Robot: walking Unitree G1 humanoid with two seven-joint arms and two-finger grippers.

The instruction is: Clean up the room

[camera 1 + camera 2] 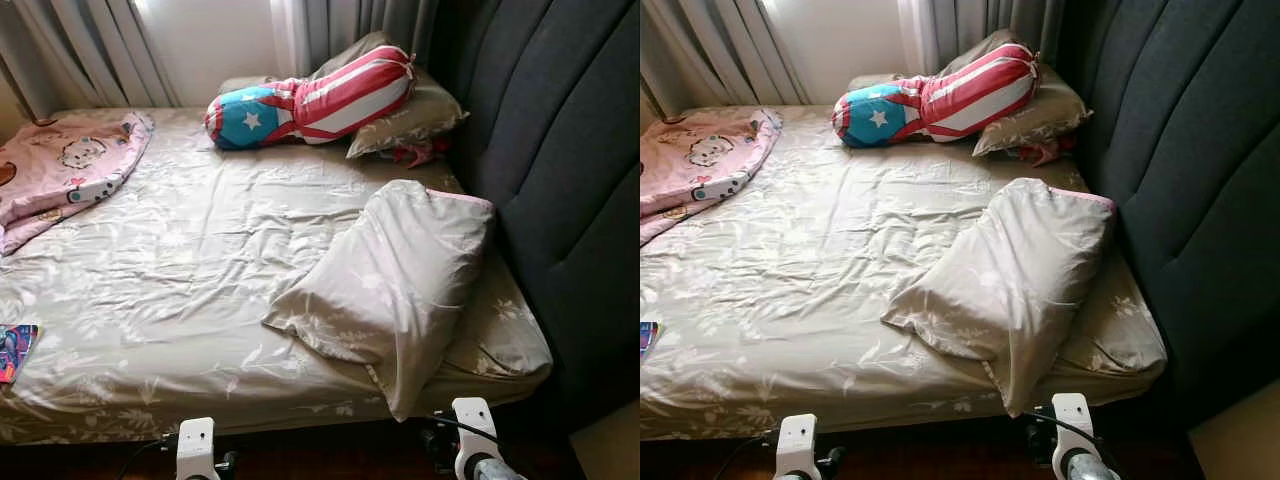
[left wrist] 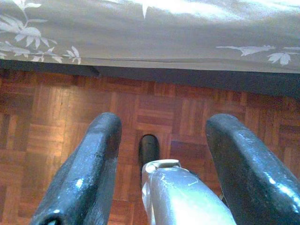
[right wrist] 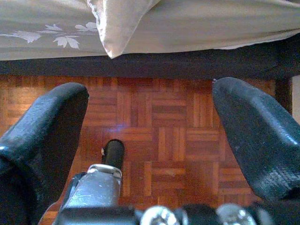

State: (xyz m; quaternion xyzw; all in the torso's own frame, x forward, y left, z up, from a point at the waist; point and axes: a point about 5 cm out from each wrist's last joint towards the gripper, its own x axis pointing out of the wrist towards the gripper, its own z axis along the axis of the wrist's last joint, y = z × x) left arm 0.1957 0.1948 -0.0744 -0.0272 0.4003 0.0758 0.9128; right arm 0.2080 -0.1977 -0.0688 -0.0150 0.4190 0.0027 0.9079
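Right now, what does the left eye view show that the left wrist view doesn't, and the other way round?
The left eye view takes in the bed top: the star-and-stripe bolster, the grey pillow hanging over the bed's near edge, the pink blanket and the dark headboard. The left wrist view looks along the open left gripper at the parquet floor beside the bed. Both show the leaf-print sheet.

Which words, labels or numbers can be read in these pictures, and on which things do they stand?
None can be read.
Pink blanket: cartoon prints, any lettering too blurred.
Book at the bed's edge: colourful cover, no text legible.
Bolster: a white star and stripes, no words.
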